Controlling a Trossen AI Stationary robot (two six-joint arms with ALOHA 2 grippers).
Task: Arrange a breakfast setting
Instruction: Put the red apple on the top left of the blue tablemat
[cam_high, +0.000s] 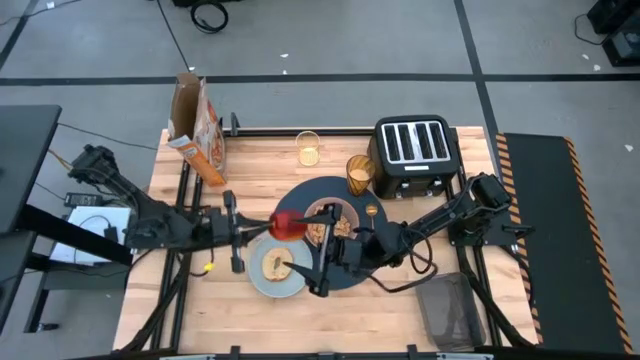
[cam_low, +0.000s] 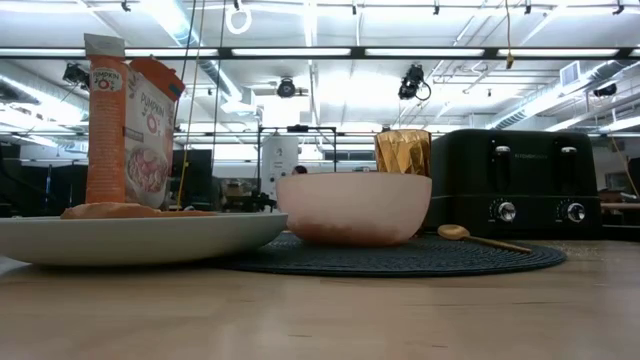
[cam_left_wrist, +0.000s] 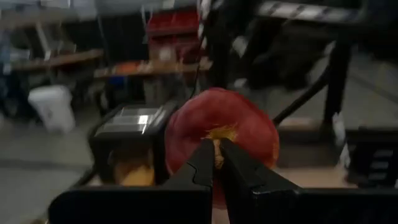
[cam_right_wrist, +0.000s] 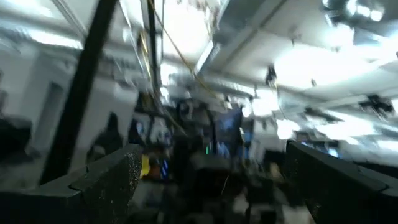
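A light wooden slatted table carries a large round dark-blue woven mat near its middle. Behind the mat stands a black four-slot toaster; at the far left corner a tall orange-and-brown cardboard cereal box shows lettering that seems to read "PUMPKIN O's". A round pale-blue plate overlaps the mat's left edge and holds a tan bagel. A round pink bowl sits on the mat, an amber faceted tumbler at the mat's far edge, a small clear glass beyond it, and a gold metal spoon lies on the mat's right side. The left gripper is clamped on a red apple, held above the mat's left edge between plate and bowl. The right gripper hangs over the mat's near side, fingers spread apart.
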